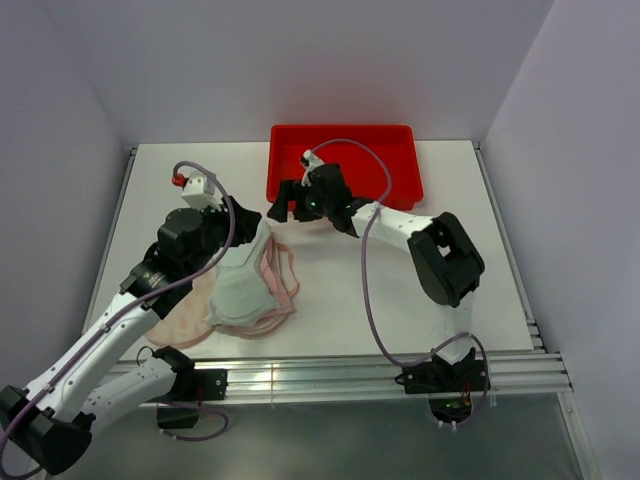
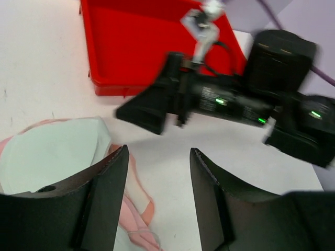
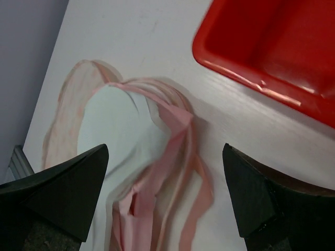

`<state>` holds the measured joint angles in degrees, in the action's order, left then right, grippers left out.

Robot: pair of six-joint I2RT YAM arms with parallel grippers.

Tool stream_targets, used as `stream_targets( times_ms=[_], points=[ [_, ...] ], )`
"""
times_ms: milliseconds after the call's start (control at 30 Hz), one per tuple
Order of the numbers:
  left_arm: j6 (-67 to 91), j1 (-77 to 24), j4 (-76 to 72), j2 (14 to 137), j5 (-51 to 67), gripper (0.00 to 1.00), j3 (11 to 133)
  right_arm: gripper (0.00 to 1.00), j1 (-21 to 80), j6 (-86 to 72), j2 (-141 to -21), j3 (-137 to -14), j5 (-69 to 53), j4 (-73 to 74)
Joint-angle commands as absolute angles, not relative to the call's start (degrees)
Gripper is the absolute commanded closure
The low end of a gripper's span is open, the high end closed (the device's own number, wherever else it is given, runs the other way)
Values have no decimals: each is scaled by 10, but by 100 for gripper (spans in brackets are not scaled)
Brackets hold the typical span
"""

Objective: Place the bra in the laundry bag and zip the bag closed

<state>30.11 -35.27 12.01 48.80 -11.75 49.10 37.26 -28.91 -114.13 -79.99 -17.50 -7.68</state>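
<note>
1. Lying flat on the table (image 1: 400, 300), near its front edge on the left side: the laundry bag (image 1: 180, 318).
2. Bra (image 1: 238, 290) overlaps the bag's right part. On top or partly inside, I cannot tell. Pink straps trail onto the table.
3. Left gripper (image 2: 158, 152) has its fingers apart with nothing between them, above the bra's edge.
4. Right gripper (image 3: 165, 151) is spread wide and empty. It hovers over the straps, near the red tray (image 1: 345, 132).

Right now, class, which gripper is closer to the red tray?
The right gripper, at the red tray's near edge; the left gripper is by the bra.
</note>
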Motion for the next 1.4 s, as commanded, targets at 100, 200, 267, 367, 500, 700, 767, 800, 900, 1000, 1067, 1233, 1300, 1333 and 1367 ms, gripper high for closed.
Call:
stream_targets(
  times_ms=[100, 200, 267, 367, 500, 700, 767, 800, 900, 1000, 1067, 1233, 1300, 1333, 1367],
  points=[
    [348, -218, 119, 529, -4, 49, 509, 6, 374, -344, -976, -616, -147, -180],
    [347, -140, 156, 526, -5, 52, 487, 16, 396, -353, -905, -522, -124, -197],
    [348, -53, 192, 521, 34, 59, 460, 19, 408, -356, -873, -460, -127, -206],
    [334, 82, 221, 524, 105, 63, 427, 25, 424, -353, -818, -396, -133, -214],
    [306, 177, 253, 561, 126, 66, 410, 30, 425, -321, -751, -378, -128, -164],
    [276, 227, 253, 620, 21, 47, 404, 31, 424, -294, -676, -361, -103, -126],
    [273, 249, 257, 663, 4, 45, 420, 31, 421, -295, -671, -359, -110, -126],
    [272, 268, 259, 680, 4, 45, 425, 31, 419, -295, -671, -359, -112, -126],
    [260, 298, 263, 754, 4, 44, 451, 31, 411, -294, -678, -358, -121, -127],
    [249, 308, 262, 802, 4, 43, 474, 31, 394, -294, -677, -355, -134, -125],
    [245, 310, 254, 804, -24, 40, 475, 31, 389, -294, -673, -352, -136, -128],
    [237, 321, 237, 844, -10, 38, 475, 31, 389, -301, -699, -356, -156, -140],
    [233, 322, 240, 876, 3, 39, 480, 30, 388, -301, -710, -357, -154, -140],
    [231, 323, 236, 883, 8, 39, 482, 30, 389, -301, -714, -357, -147, -141],
    [230, 323, 238, 890, 9, 41, 483, 30, 389, -302, -715, -355, -142, -141]
  ],
)
